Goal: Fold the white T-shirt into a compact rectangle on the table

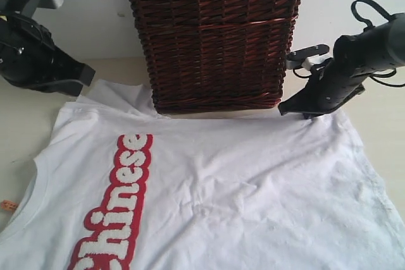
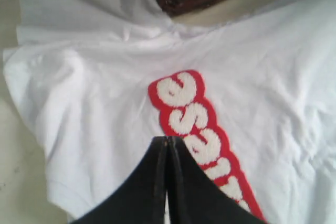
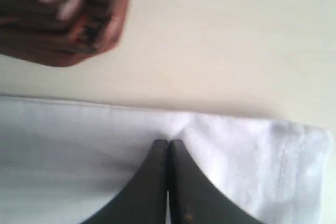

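The white T-shirt (image 1: pixel 221 188) lies spread front-up on the table (image 1: pixel 380 115), its red-outlined "Chinese" lettering (image 1: pixel 120 200) running toward the near left. An orange collar tag (image 1: pixel 8 205) shows at the left edge. My right gripper (image 1: pixel 285 110) is down at the shirt's far hem beside the basket. In the right wrist view its tips (image 3: pixel 168 141) are closed together where the cloth (image 3: pixel 79 145) puckers up. My left gripper (image 1: pixel 85 75) hangs shut above the far left sleeve. It is over the shirt (image 2: pixel 94 103) next to the lettering (image 2: pixel 194 124), with its tips (image 2: pixel 167 139) holding nothing.
A dark brown wicker basket (image 1: pixel 215 36) stands at the back middle, its base touching the shirt's far edge between the two arms. Bare table shows beyond the hem (image 3: pixel 220 40) and left of the sleeve (image 2: pixel 16 182).
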{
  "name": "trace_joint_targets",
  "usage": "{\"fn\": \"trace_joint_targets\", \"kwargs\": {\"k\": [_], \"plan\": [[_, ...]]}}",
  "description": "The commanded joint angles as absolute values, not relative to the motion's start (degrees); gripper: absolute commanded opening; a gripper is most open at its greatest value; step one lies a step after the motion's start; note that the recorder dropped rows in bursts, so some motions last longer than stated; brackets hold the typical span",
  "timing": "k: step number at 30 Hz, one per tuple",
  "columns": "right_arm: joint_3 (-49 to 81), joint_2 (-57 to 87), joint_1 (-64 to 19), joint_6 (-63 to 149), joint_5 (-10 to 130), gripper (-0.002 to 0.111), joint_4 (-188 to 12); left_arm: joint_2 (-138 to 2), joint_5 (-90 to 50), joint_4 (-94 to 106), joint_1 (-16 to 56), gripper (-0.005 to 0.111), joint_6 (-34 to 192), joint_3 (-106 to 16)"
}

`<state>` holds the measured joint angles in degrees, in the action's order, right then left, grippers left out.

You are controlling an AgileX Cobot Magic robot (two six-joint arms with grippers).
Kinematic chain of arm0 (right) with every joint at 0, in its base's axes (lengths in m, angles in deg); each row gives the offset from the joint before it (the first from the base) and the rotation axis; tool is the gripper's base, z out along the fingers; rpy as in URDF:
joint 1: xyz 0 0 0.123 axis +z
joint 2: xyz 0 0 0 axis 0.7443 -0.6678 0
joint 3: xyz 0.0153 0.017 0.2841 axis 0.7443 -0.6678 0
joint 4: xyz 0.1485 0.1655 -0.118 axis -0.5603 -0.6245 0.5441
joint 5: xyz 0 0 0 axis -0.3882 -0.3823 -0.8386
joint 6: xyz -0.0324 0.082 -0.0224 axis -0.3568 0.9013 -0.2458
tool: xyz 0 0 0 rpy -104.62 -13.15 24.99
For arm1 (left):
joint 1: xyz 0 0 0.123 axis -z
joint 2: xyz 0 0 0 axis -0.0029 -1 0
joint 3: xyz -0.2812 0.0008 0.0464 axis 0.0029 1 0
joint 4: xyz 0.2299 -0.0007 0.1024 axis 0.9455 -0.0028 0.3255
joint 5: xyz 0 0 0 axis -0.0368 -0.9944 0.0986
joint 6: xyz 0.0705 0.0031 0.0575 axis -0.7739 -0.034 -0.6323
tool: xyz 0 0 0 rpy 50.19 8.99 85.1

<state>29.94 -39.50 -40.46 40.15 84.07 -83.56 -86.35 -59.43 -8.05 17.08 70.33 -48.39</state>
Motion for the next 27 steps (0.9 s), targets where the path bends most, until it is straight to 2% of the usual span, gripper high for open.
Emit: {"fn": "trace_joint_targets", "kwargs": {"k": [1, 6, 8, 10, 12, 14, 17, 20, 22, 27], "plan": [[28.1, -40.0, -42.4, 40.3, 86.8, 0.0, -80.6, -86.2, -59.7, -8.3, 17.0, 0.0, 69.2, -46.0], [28.1, -36.6, -41.8, 37.9, 87.6, 0.0, -84.2, -86.7, -61.1, -8.3, 17.0, 0.0, 69.1, -46.0], [28.1, -34.9, -41.5, 34.4, 90.1, 0.004, -87.7, -87.9, -62.6, -8.3, 17.0, 0.0, 68.7, -46.0], [28.1, -32.3, -40.3, 30.6, 91.4, 0.013, -92.3, -88.9, -66.0, -8.4, 17.1, 0.001, 65.8, -46.0], [28.1, -27.8, -37.9, 28.3, 94.6, 0.02, -94.4, -89.6, -70.0, -8.4, 18.1, 0.013, 58.6, -45.9], [28.1, -23.4, -36.2, 28.3, 99.8, 0.021, -92.5, -90.1, -73.4, -7.3, 18.7, 0.03, 48.2, -44.5], [28.1, -18.2, -35.7, 25.8, 109.5, 0.021, -92.3, -90.1, -74.2, -2.5, 18.7, 0.063, 34.6, -39.3], [25.0, -15.0, -35.7, 25.2, 108.6, 0.021, -92.6, -90.1, -65.9, 1.6, 18.7, 0.097, 31.5, -33.6], [23.9, -14.7, -35.7, 24.2, 106.9, 0.021, -94.2, -90.1, -63.7, 2.5, 18.7, 0.105, 31.0, -32.6], [22.2, -14.7, -35.7, 23.8, 104.2, 0.021, -94.4, -90.1, -59.9, 6.0, 18.7, 0.105, 28.9, -32.6]]}}
